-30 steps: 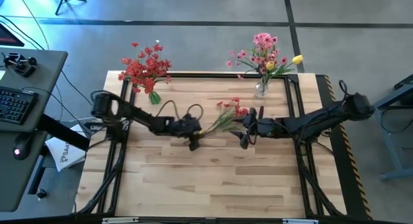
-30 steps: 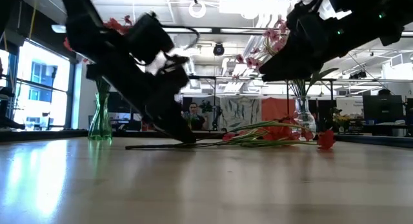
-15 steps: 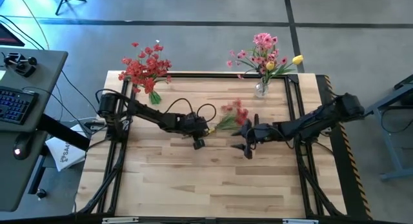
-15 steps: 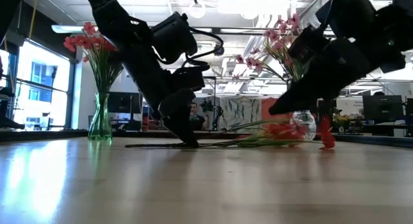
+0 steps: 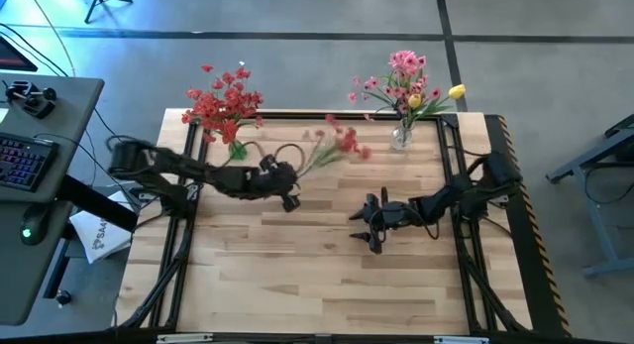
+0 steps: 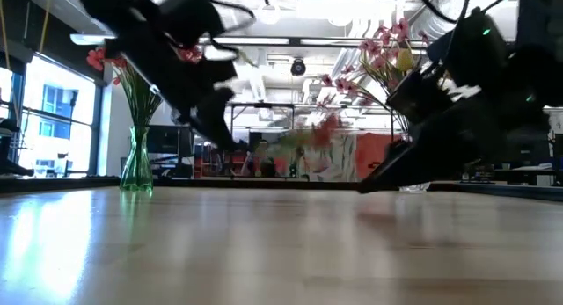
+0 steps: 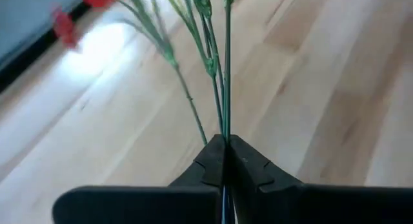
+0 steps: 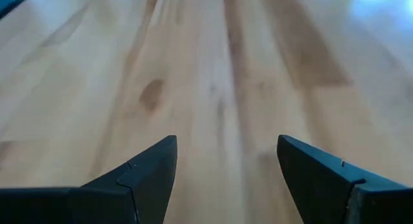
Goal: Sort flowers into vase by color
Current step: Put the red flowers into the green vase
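Hanging clear of the table [image 5: 327, 275], red spray [image 5: 332, 146] sits near the far edge, stems pinched in left gripper [image 5: 289, 198], jaws fully closed on them. Green vase of red flowers [image 5: 226, 106] at far left corner; clear vase of pink and yellow flowers [image 5: 408, 91] at far right corner. Pale wood planks; open workshop behind. Right gripper [image 5: 369, 223] low over table centre-right, fingers wide apart, holding nothing.
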